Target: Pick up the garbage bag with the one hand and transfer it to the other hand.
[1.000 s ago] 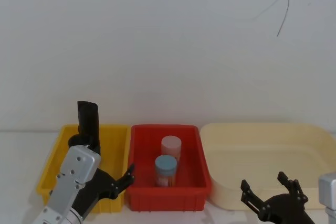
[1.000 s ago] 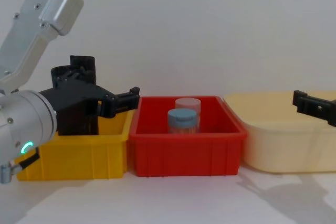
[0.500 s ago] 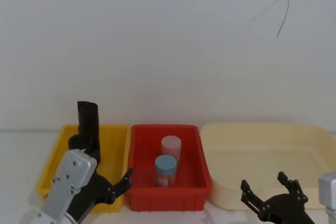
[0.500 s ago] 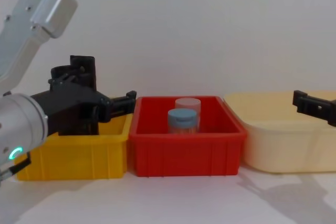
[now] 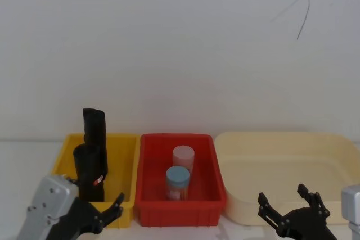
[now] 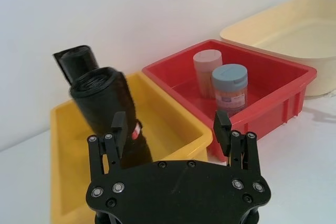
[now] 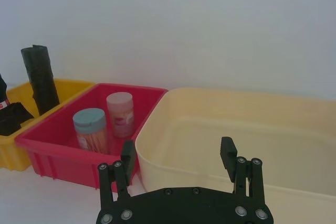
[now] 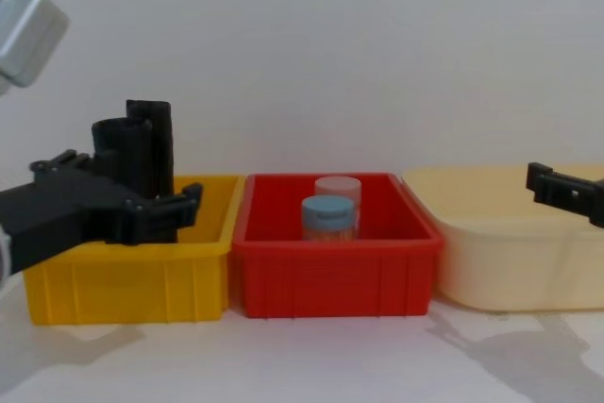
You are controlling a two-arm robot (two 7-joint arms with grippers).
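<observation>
While the black plastic garbage bag roll (image 5: pixel 91 168) stands in the yellow plastic bin (image 5: pixel 125 155), left black two-finger gripper (image 6: pixel 170 121) sits just in front, spread wide and empty; right black gripper (image 7: pixel 177 150) is wide too.

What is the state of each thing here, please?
garbage bag: standing in the yellow bin, ungrasped
left gripper: fingers open, empty, before that bin
right gripper: fingers open, empty
blue-lidded jar: upright, capped, in red bin
pink jar: upright, capped, same bin
cream tub: empty

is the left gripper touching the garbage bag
Cannot tell. In the left wrist view one finger of the open left gripper overlaps the garbage bag; neither contact nor a gap shows plainly.
</observation>
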